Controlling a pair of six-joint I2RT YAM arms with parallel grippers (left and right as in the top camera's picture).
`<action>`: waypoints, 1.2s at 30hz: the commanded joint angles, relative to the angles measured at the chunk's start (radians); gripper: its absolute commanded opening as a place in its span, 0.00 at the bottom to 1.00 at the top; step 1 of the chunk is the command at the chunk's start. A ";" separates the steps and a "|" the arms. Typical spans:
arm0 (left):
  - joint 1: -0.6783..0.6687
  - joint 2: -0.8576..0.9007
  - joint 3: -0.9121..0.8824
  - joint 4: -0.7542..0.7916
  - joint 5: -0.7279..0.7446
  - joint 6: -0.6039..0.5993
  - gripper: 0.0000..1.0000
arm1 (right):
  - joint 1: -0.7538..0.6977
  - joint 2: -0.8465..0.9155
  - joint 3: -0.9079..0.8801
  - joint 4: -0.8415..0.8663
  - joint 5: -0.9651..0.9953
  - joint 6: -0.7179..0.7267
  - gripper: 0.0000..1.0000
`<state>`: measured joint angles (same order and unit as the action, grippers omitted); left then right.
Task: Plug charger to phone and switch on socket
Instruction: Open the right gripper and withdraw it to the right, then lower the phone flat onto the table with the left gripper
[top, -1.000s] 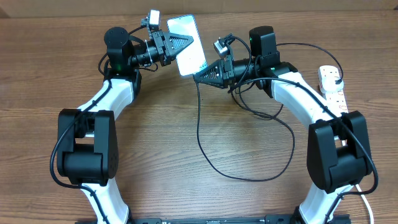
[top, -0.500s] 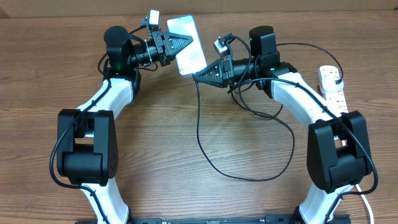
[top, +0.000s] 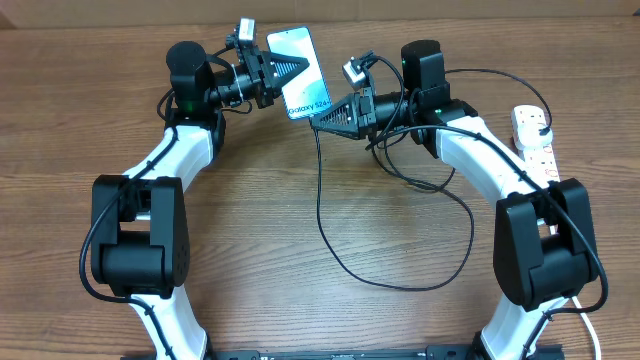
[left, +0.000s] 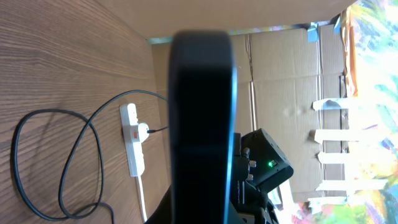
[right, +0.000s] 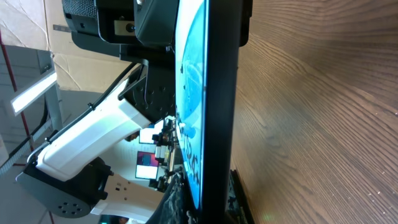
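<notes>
The phone (top: 308, 70) is held up off the table at the back centre, its light-blue lit screen showing small text. My left gripper (top: 290, 72) is shut on its left edge. My right gripper (top: 320, 118) is shut at the phone's lower end, where the thin black charger cable (top: 320, 200) comes out; the connector tip is hidden. The cable loops across the table to a white plug in the white socket strip (top: 535, 140) at the right. The phone shows edge-on in the left wrist view (left: 202, 112) and the right wrist view (right: 214, 93).
The left wrist view shows the socket strip (left: 132, 140) with red switch marks, cable loops (left: 74, 162) on the wood and cardboard boxes behind. The cable's slack loop (top: 400, 283) lies at table centre-right. The strip's white cord (top: 590, 325) runs off the front right.
The phone has tilted slightly in my left gripper, and its screen now looks bluer with readable text. Both arms have hardly moved.
</notes>
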<state>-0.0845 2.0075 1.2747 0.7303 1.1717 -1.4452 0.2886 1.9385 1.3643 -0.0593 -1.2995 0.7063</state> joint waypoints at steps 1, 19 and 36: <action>-0.073 -0.006 -0.014 -0.001 0.275 -0.029 0.05 | -0.015 -0.014 0.028 0.045 0.162 -0.007 0.04; 0.023 -0.006 -0.014 0.007 0.206 -0.019 0.04 | -0.179 -0.190 0.028 -0.066 0.081 -0.232 1.00; 0.000 -0.006 -0.014 -0.406 0.178 0.483 0.04 | -0.182 -0.243 0.028 -0.647 0.483 -0.526 1.00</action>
<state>-0.0650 2.0079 1.2545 0.3744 1.3861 -1.1355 0.1055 1.7184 1.3819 -0.6964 -0.8730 0.2222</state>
